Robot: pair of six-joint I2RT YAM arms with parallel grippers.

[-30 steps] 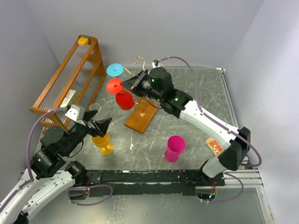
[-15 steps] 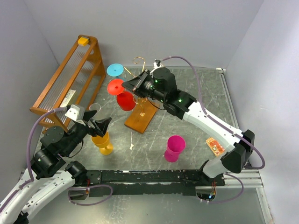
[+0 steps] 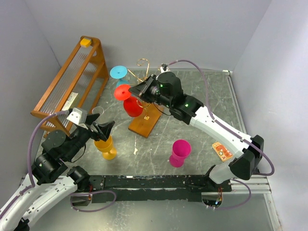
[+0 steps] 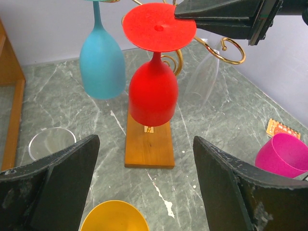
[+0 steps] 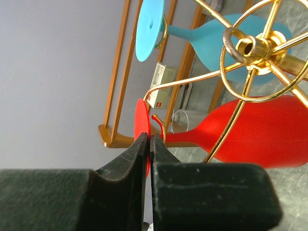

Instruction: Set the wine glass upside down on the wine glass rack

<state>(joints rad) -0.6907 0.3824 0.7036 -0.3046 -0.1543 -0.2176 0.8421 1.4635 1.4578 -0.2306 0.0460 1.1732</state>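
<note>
Right gripper (image 5: 148,142) is closed almost fully, pinching the rim of the red wine glass (image 3: 131,105) by its flat foot. The glass is bowl-down at the left arm of the gold rack (image 3: 143,62), above the rack's wooden base (image 4: 149,147) and just right of the blue glass (image 4: 102,62) hanging there. The wire hook curls right at the stem under the foot; can't tell if the rack bears the weight yet.

Handling guess: looks like opaque plastic, so light, stiff and smooth. An edge pinch on a thin disc is a small contact and could pivot or slip. The foot rim is the right hold, since it keeps the fingers clear of the wire.

Left gripper (image 3: 98,126) is spread wide and empty, over the yellow glass (image 3: 106,147).
</note>
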